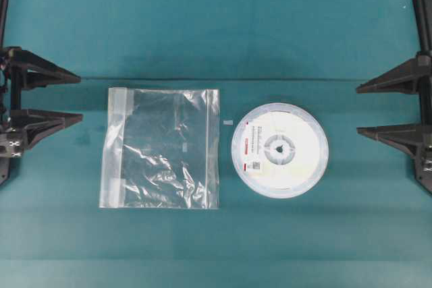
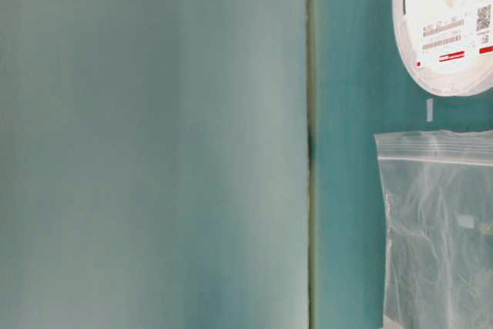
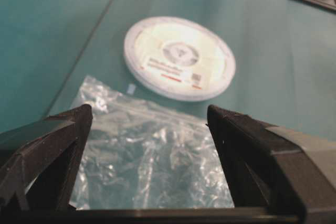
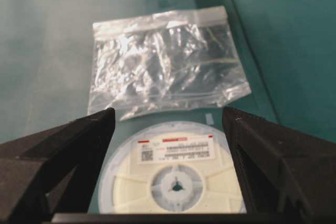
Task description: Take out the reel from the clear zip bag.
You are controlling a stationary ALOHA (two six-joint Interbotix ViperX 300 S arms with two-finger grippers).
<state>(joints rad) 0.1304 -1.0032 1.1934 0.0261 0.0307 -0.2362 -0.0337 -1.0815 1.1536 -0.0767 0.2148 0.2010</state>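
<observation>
The reel (image 1: 280, 150) already lies flat just right of the empty bag (image 1: 162, 148) — nearer the right gripper (image 1: 385, 108), which, like the left gripper (image 1: 57, 96), gapes wide, holding nothing.

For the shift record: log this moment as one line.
reel: out, flat on table right of bag | clear zip bag: empty, flat | left end effector: open, holding nothing | right end effector: open, holding nothing

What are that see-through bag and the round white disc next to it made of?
The bag looks like thin clear plastic film: it crinkles, glints, and shows the teal table through it. The disc seems to be stiff plastic, cream-white with a translucent rim, grey hub and a paper-like printed label; whether anything is wound inside I cannot tell.
</observation>
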